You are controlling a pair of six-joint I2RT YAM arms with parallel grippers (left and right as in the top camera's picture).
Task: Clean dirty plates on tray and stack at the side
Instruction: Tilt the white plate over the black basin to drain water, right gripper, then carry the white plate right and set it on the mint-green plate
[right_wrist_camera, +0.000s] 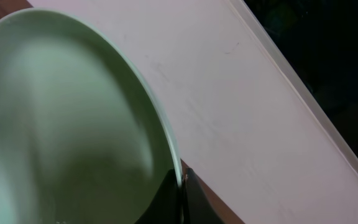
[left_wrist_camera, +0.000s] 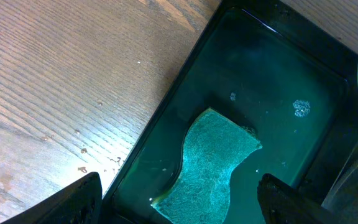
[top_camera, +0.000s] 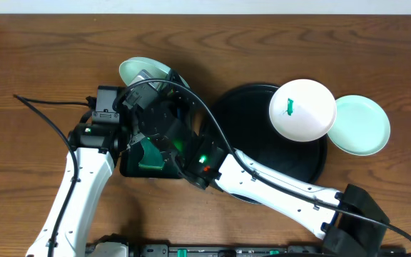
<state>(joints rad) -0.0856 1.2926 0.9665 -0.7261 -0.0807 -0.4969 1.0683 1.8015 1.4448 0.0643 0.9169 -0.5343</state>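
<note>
My right gripper [right_wrist_camera: 182,193] is shut on the rim of a pale mint plate [right_wrist_camera: 73,124], which it holds tilted above the table at the back left [top_camera: 145,70]. A white plate [top_camera: 302,109] with a green smear lies on the upper right of the round black tray [top_camera: 248,121]. Another mint plate [top_camera: 366,125] lies at that tray's right edge, partly under the white plate. My left gripper [left_wrist_camera: 179,205] hangs open over a green sponge [left_wrist_camera: 210,165], one finger [left_wrist_camera: 73,199] on each side, not touching it.
The sponge lies in a small black rectangular tray [left_wrist_camera: 166,118] holding shallow water, left of the round tray [top_camera: 123,168]. My right arm [top_camera: 277,185] crosses diagonally over the round tray's front. A black cable [top_camera: 48,107] runs across the table at the left.
</note>
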